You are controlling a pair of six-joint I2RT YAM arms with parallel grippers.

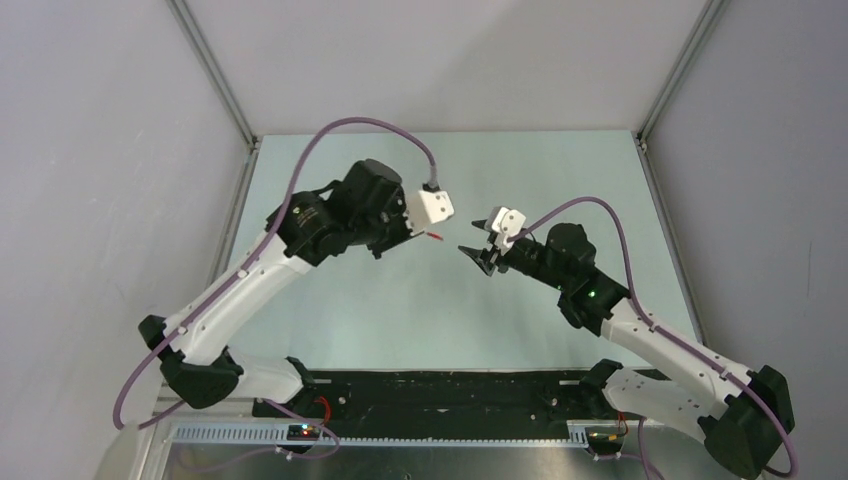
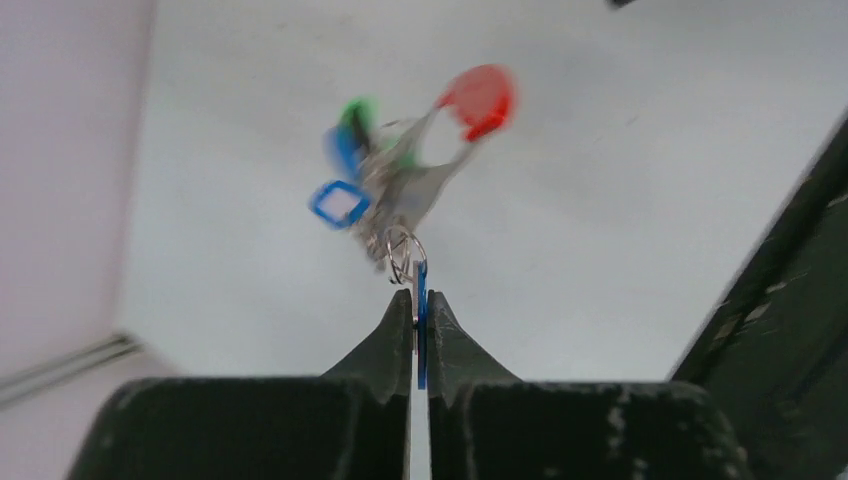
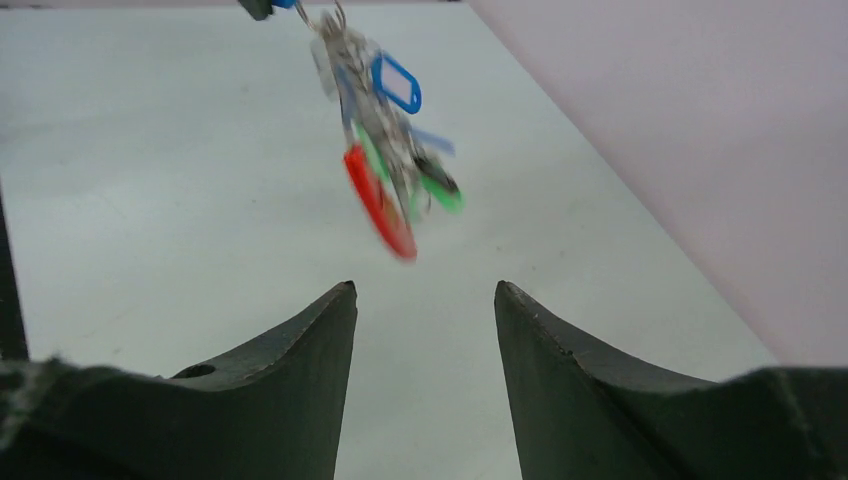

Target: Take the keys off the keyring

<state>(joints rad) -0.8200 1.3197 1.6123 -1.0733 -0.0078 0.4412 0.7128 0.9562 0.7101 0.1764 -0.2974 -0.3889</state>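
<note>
Pale tabletop, walled by grey panels. Above it, in mid-air: keyring with keys and red loop, dangling from left gripper pinched tight on a blue tag. Opposite, right gripper with fingers apart, holding nothing.

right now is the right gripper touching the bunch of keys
Apart. The right wrist view shows the right gripper open, with bare table between it and the keys, which hang from the shut left gripper.
</note>
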